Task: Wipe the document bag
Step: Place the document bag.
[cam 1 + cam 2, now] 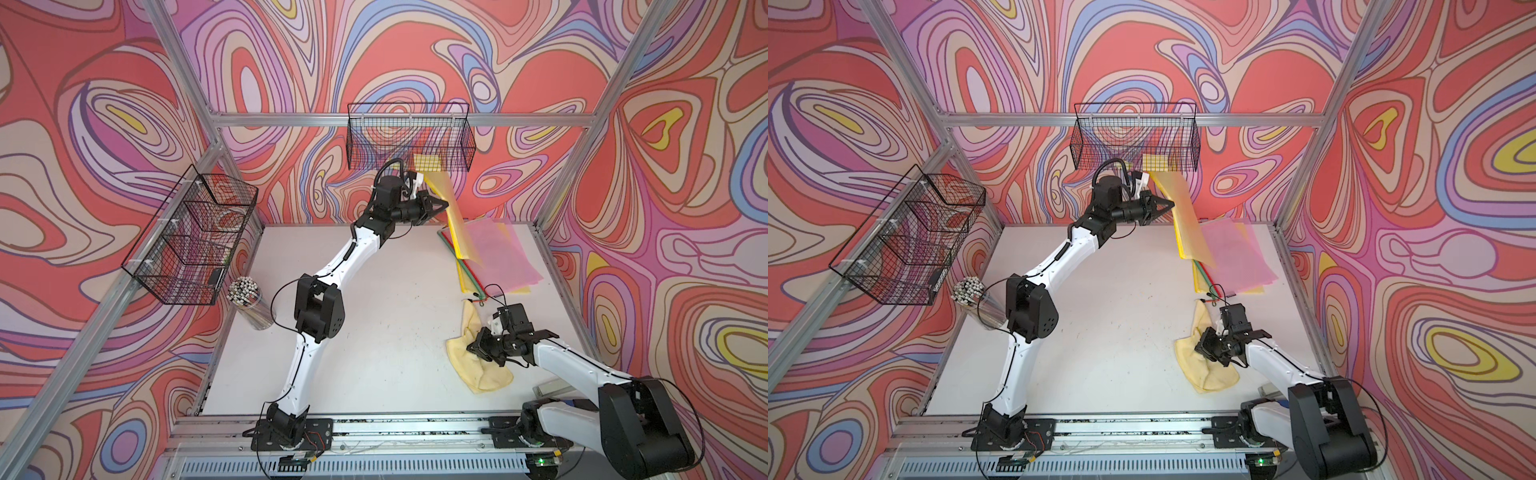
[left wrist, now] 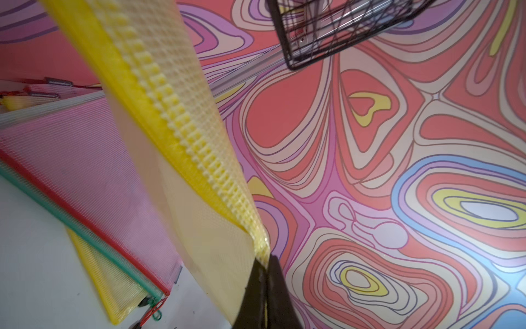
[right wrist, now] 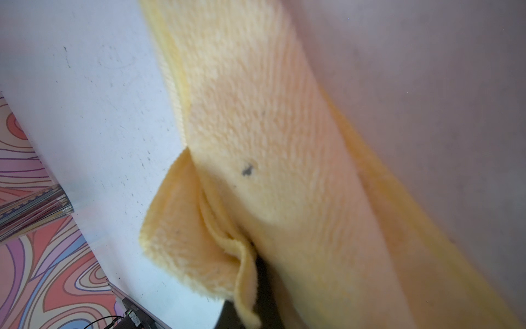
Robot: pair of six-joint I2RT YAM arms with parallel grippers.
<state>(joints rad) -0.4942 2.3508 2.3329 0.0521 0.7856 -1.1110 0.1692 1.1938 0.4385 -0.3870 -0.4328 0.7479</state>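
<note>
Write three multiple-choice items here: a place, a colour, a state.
1. Where on the table does the stack of spare bags lie? A near left corner; B far right corner; C centre.
2. What colour is the document bag lifted by the left tool? A blue; B yellow; C black.
3. The right tool is: A open in the air; B shut on a pen; C shut on the cloth.
Answers: B, the stack sits at the back right edge; B, its mesh and zip are yellow; C, the right wrist view shows cloth pinched between its jaws.
</note>
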